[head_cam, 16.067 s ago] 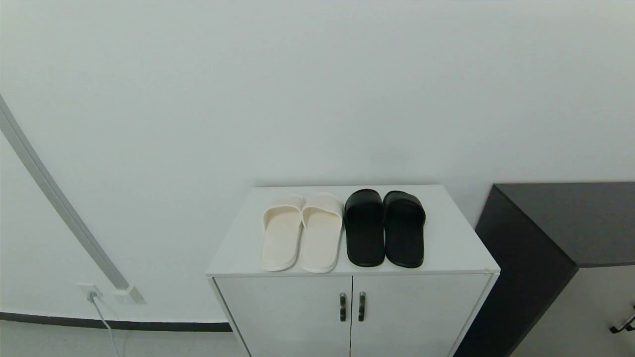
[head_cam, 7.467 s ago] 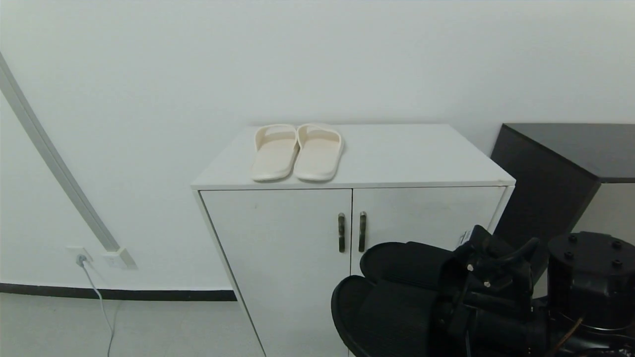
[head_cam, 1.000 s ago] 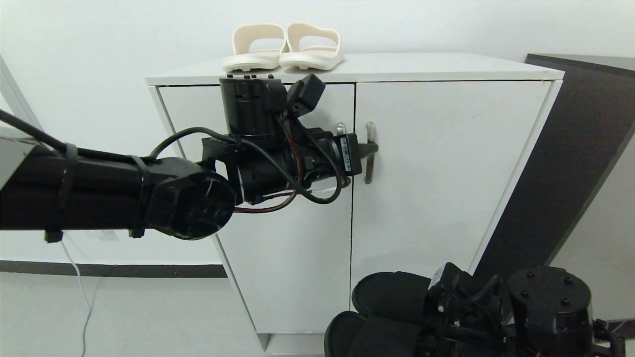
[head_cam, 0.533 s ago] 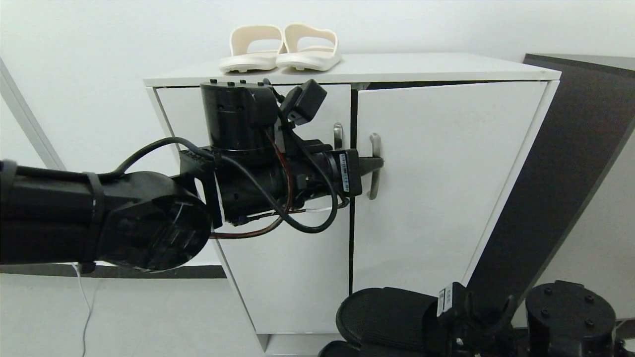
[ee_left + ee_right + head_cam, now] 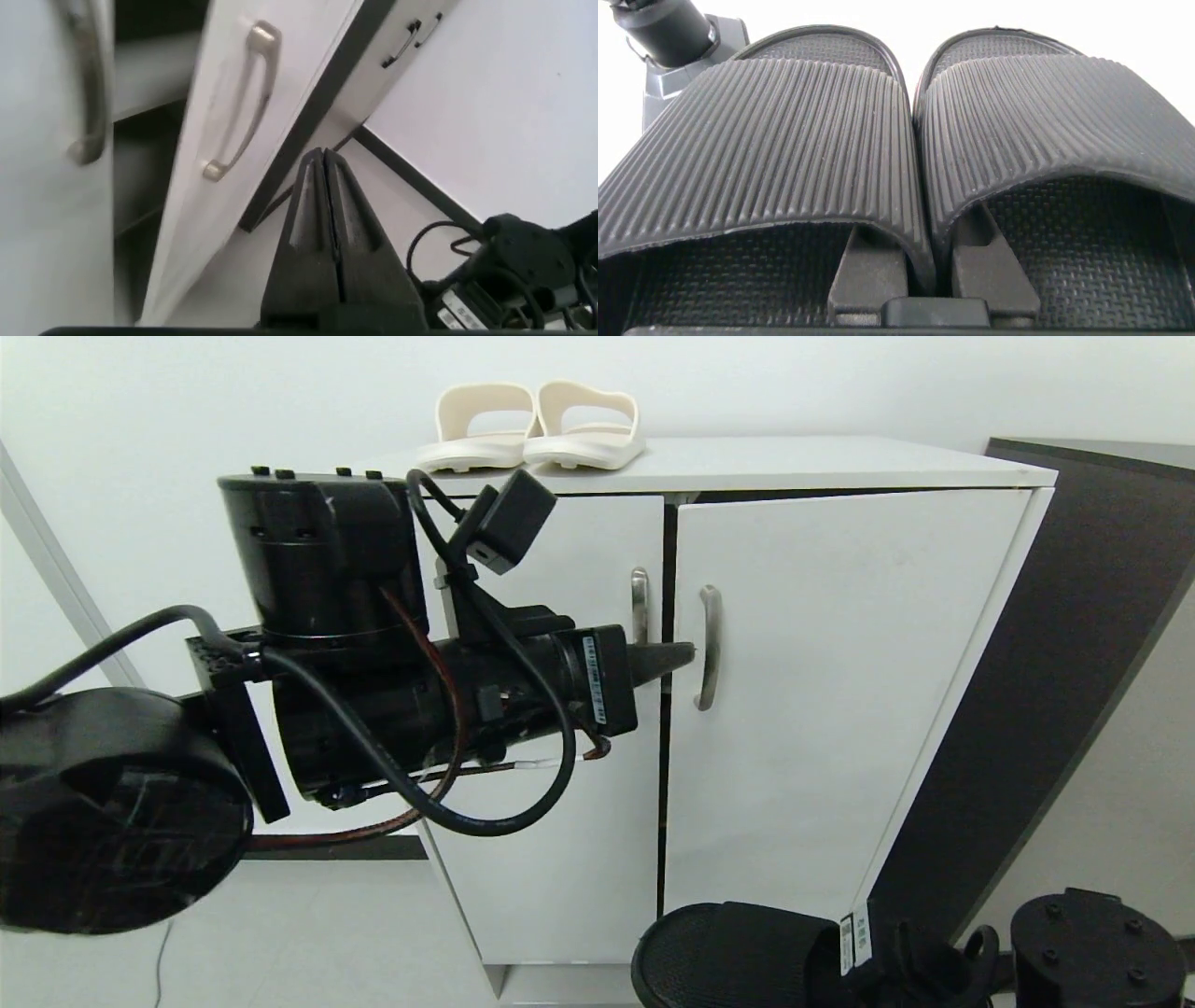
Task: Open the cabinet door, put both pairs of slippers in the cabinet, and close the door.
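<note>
- Low in front, right claw (image 5: 924, 257) clamps the black slippers (image 5: 813, 140): two, ribbed straps, side by side.
- Midway, left claw (image 5: 686, 656) clenched empty, just beside handle (image 5: 709, 644) of right door (image 5: 840, 691).
- Behind, white cabinet (image 5: 822, 462): two doors, two metal handles, right door ajar.
- On top, two cream slippers (image 5: 532, 425), touching.
</note>
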